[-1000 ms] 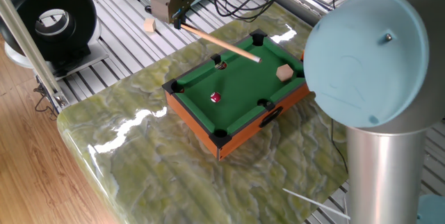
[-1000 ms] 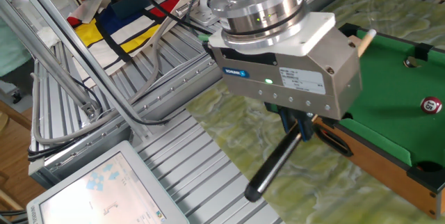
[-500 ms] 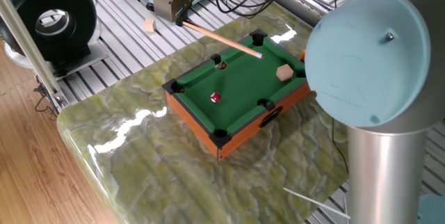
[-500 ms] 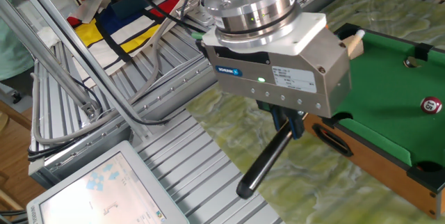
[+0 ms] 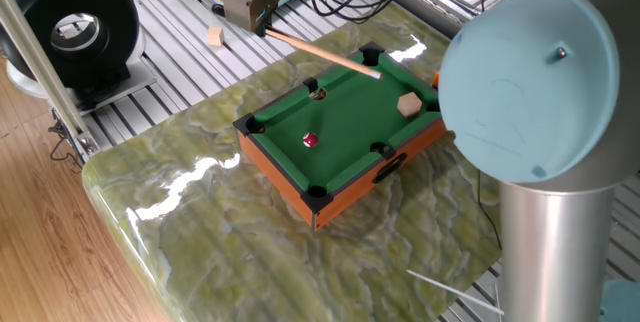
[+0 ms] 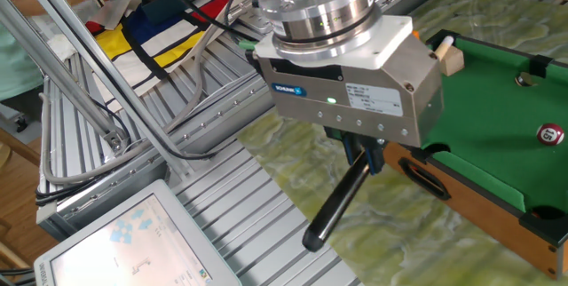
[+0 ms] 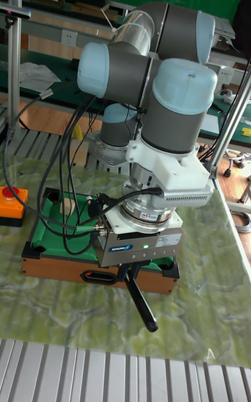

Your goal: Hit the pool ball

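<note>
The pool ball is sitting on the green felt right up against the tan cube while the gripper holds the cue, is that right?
Not quite. The pool ball sits alone mid-felt, well apart from the tan cube by the far rail, as one fixed view shows. The gripper does hold the cue.

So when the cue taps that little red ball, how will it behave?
The pool ball looks small, round and glossy, so it should roll freely on the flat green felt. The raised rails will probably rebound it, unless it drops into a pocket.
</note>
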Controlling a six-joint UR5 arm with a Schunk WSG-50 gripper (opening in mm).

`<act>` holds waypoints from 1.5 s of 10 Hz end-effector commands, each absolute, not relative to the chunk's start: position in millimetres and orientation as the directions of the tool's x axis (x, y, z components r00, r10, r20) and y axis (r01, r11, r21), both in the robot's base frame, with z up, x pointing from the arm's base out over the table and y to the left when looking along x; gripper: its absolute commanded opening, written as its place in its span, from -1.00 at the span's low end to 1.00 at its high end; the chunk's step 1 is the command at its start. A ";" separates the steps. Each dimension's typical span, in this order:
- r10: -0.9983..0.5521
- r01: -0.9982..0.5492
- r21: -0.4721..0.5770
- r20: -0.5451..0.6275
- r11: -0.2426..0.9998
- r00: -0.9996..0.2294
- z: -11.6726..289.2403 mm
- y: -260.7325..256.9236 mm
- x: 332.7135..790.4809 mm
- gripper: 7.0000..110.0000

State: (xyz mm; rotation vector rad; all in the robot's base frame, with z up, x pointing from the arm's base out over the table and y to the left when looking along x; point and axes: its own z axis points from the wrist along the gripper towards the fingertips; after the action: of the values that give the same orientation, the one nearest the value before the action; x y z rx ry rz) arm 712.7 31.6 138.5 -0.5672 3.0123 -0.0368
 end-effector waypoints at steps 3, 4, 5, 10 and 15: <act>-0.347 -0.349 0.018 -0.063 0.937 -0.936 156.4 74.0 733.7 -1.00; -0.345 -0.346 0.014 -0.064 0.938 -0.937 157.7 79.8 738.8 -1.00; -0.343 -0.345 0.015 -0.072 0.939 -0.937 154.4 87.0 745.0 -1.00; -0.315 -0.328 0.076 -0.141 0.942 -0.938 134.7 119.5 769.0 -1.00; -0.305 -0.325 0.097 -0.179 0.941 -0.935 122.4 138.3 752.6 -1.00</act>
State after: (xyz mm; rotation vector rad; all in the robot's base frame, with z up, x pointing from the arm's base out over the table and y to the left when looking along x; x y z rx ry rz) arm 758.9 124.4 126.8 -0.5015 2.9539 0.1407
